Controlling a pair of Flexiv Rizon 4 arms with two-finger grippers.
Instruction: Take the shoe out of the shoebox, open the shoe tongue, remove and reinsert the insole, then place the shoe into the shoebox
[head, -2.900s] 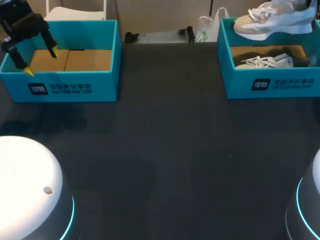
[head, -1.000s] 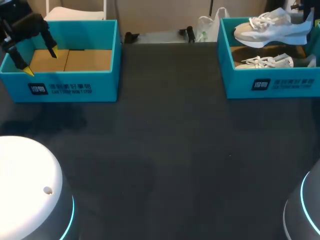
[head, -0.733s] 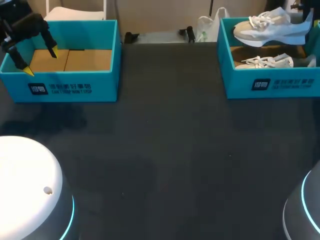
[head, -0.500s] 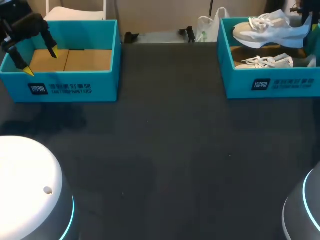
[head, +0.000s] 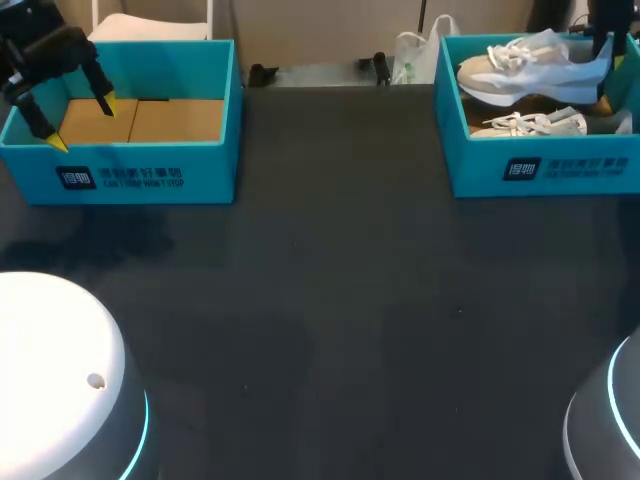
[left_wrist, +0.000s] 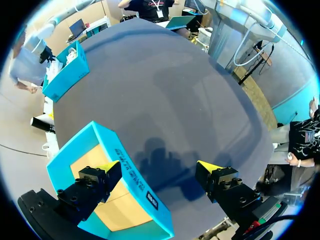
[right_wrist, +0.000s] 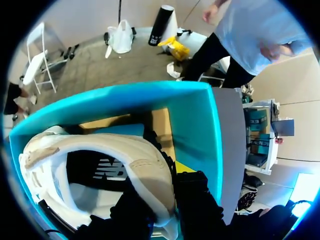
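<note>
Two teal boxes are seen on the table (head: 340, 300). The left shoebox (head: 150, 160) shows only a cardboard floor, and a second shoe (head: 530, 125) is left lying in the right shoebox (head: 540, 165). The shoe (head: 530, 70) is clamped at its heel collar by the right gripper (right_wrist: 162, 187), one finger inside and one outside, and is held over the right shoebox, toe toward the table's middle. Against 2.9 s ago it is placed lower in the head view and shifted slightly left. The carry is therefore judged done and a lowering into the right shoebox under way. Tongue and insole steps are already over. The left gripper (head: 80, 122) is unmoved, fingers spread wide astride a wall of the left shoebox, nothing held.
</note>
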